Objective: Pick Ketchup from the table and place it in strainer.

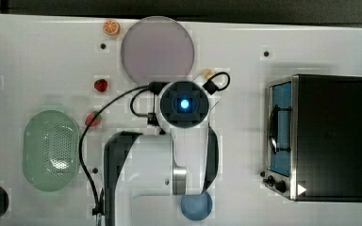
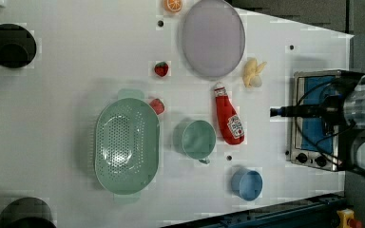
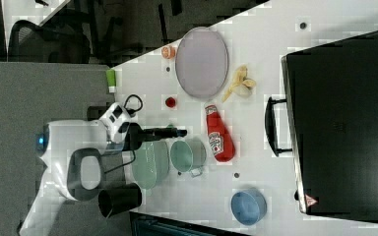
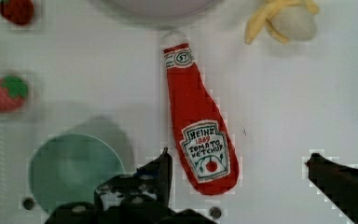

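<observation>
Ketchup (image 4: 196, 123) lies flat between mug (image 4: 74, 170) and bare table (image 4: 284, 107), the spread-wide pincer (image 4: 237, 168) hovering above.

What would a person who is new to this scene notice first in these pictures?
Probably the red ketchup, lying flat on the white table between the green mug and the toaster oven in the left view, its cap toward the grey plate. Next, the pale green strainer, empty, at the left view's left of the mug. In the wrist view, the open gripper hangs over the bottle's label end without touching it.
</observation>
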